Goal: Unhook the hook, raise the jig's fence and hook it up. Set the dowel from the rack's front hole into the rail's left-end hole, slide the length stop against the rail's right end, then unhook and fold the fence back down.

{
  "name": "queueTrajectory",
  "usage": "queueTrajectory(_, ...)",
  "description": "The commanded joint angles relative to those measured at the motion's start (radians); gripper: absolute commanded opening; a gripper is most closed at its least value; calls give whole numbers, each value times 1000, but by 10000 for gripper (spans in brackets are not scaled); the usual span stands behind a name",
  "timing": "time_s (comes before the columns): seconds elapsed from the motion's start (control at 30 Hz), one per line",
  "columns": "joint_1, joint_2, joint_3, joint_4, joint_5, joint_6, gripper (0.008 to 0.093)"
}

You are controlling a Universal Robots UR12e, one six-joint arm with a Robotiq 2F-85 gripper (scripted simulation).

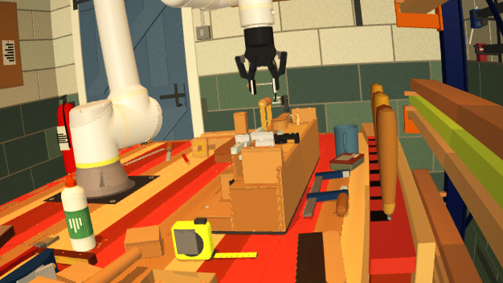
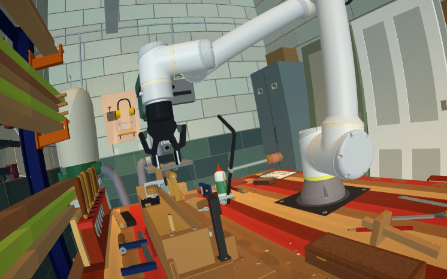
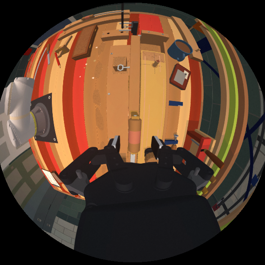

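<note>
In the middle of the bench the long wooden jig (image 1: 265,173) runs away from the side camera. Its fence handle (image 1: 265,112) (image 2: 172,186) (image 3: 134,134), a wooden roller on an upright lever, stands toward the jig's near end. My gripper (image 1: 263,90) (image 2: 167,162) (image 3: 135,145) hangs open and empty just above that handle, fingers pointing down on either side of it. A short dowel (image 2: 171,222) (image 3: 155,63) stands upright in the jig's top. The black length stop (image 1: 286,138) (image 2: 150,201) sits on the rail. The hook is small and silver.
My arm's base (image 1: 105,173) (image 2: 326,194) is bolted to the bench beside the jig. A chisel rack (image 1: 383,160) and blue mug (image 1: 346,138) line the other side. A glue bottle (image 1: 77,215) and yellow tape measure (image 1: 192,240) lie near the front.
</note>
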Motion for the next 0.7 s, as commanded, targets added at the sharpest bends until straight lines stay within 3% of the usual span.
queueTrajectory(0.0, 0, 1, 2, -3, 0, 0, 580)
queueTrajectory(0.67, 0, 36, 45, -81, 0, 0, 580)
